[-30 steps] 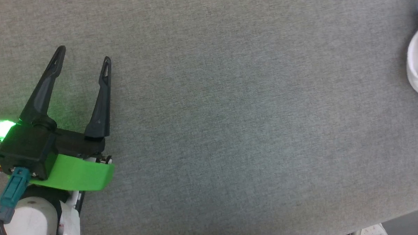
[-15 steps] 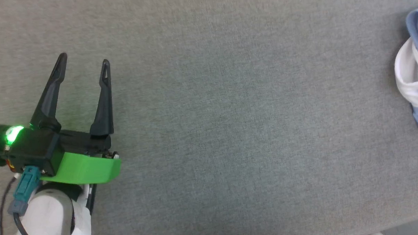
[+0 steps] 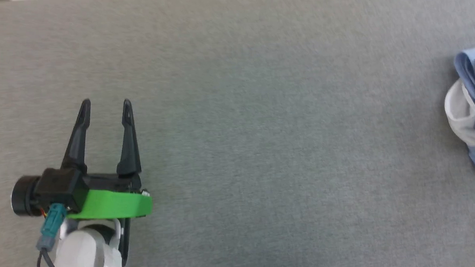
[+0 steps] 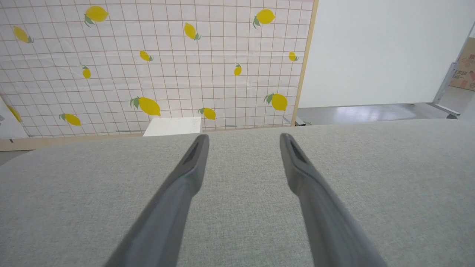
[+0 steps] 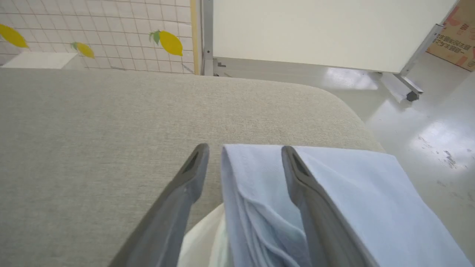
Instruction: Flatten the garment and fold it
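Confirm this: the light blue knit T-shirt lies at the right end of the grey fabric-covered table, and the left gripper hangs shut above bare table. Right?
Not quite: the left gripper is open, its dark fingers well apart, as the left wrist view shows. The light blue knit T-shirt does lie at the right end of the grey fabric-covered table.

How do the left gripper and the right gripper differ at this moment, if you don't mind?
The left gripper has bare grey table between its fingers; the right gripper has a folded blue edge of the garment between its own. The left sits across the table from the garment, the right over it. Both stand open, holding nothing.
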`<state>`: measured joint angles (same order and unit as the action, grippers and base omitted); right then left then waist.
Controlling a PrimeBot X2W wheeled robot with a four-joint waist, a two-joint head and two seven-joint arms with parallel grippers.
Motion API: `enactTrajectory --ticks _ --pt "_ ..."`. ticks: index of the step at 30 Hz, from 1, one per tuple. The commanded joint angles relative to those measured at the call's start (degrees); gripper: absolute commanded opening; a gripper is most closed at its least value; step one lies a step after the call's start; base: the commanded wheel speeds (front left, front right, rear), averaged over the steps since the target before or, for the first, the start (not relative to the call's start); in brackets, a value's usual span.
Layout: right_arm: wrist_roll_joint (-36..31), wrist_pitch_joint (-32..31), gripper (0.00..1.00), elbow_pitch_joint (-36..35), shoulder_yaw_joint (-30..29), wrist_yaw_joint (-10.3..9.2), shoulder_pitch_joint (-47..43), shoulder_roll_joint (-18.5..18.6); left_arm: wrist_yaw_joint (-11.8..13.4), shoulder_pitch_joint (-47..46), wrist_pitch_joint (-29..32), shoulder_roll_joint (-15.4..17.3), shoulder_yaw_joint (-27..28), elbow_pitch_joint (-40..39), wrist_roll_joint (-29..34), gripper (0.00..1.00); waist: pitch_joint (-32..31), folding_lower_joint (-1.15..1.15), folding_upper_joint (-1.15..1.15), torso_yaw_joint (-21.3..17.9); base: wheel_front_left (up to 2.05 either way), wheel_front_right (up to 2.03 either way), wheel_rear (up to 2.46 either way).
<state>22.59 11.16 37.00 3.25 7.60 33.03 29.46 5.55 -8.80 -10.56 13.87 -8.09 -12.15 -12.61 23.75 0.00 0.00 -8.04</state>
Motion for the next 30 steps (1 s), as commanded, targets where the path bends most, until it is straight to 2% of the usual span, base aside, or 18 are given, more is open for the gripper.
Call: enactTrajectory --ticks 1,9,15,19,22,30 --pt "-0.89 0.6 1.0 -2.38 -0.94 -0.11 -2.48 -1.84 0.34 0.81 -0.76 -0.37 0.11 0.54 -0.13 1.0 -4.6 0.0 0.0 4.02 0.0 0.0 0.0" --pt "-9.49 0.94 1.0 -18.62 -8.84 -0.11 -16.96 -14.54 1.93 3.37 -3.16 -1.84 0.54 3.48 0.0 1.0 -9.88 0.0 0.0 7.33 0.0 0.0 0.0" --pt "-16.08 0.22 1.0 -28.88 -11.46 -0.11 -24.85 -22.96 2.13 5.35 -4.0 -2.38 0.18 5.92 0.6 1.0 -13.78 0.0 0.0 8.46 0.0 0.0 0.0" --pt "-18.3 0.84 1.0 -32.73 -13.11 -0.11 -27.66 -25.8 1.9 7.37 -4.25 -2.74 0.19 7.19 0.39 1.0 -16.37 0.0 0.0 8.47 0.0 0.0 0.0" --pt "-19.61 0.9 1.0 -34.43 -14.11 -0.11 -29.41 -26.48 1.24 8.76 -4.34 -2.94 -0.24 8.37 0.2 1.0 -17.75 0.0 0.0 8.46 0.0 0.0 0.0" --pt "-19.02 1.25 1.0 -30.73 -15.41 -0.11 -31.58 -26.57 -0.99 10.91 -4.41 -4.43 -1.29 11.24 -0.44 1.0 -20.22 0.0 0.0 7.51 0.0 0.0 0.0"
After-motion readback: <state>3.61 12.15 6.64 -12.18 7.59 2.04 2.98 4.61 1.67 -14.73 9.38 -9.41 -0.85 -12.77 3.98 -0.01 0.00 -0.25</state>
